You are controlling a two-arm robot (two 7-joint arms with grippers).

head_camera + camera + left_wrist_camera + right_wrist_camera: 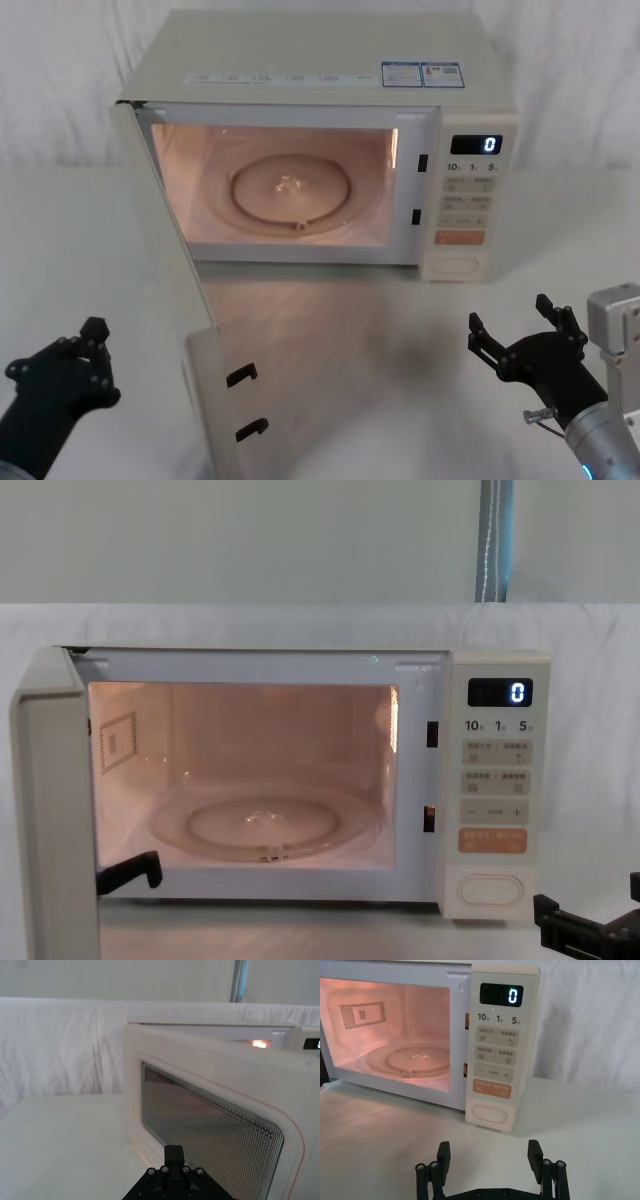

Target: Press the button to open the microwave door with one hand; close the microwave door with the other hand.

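Plainly, the microwave (330, 140) (door swung open) sits on a white table (60, 260).

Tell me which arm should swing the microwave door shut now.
Left. The door stands wide open on the robot's left side, and the left pincer sits just outside it, facing its window. The right pincer is open in front of the button, far from the door.

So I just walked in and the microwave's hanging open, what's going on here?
The microwave door stands wide open, swung out toward the robot, with the cavity lit and the display reading 0. The right end effector hovers open, low in front of the control panel, short of the wide cream button. The left end effector sits just outside the open door, not touching it. The door is not yet closed.
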